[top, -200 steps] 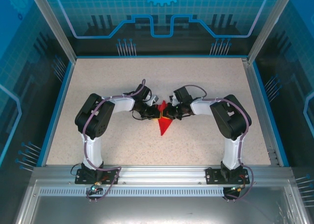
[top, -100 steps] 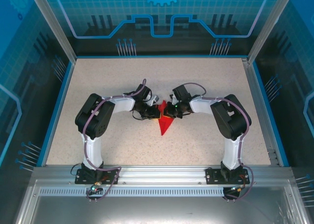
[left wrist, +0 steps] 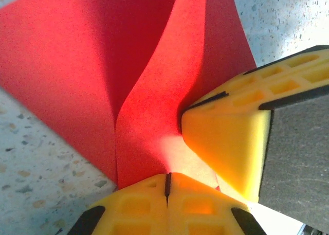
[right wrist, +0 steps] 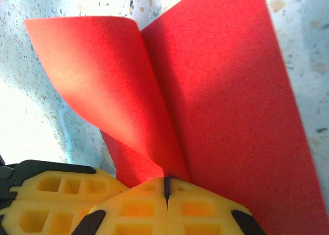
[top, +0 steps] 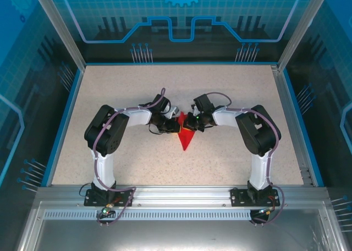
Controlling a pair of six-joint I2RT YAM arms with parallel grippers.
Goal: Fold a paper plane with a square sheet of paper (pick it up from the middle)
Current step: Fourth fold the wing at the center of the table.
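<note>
Both grippers clamped on the paper plane [top: 185, 139] at the middle of the table [top: 126, 86].
Top external: the plane's tip points toward the arm bases; the left gripper [top: 174, 128] meets the plane's left side and the right gripper [top: 191, 124] its right side, near the wide end. Left wrist: the left gripper [left wrist: 167, 190] is pressed together on the plane's [left wrist: 77, 65] raised fold, and the right gripper [left wrist: 198, 111] touches the plane alongside. Right wrist: the right gripper [right wrist: 166, 190] pinches the plane's [right wrist: 221, 91] curled flap, jaws together.
</note>
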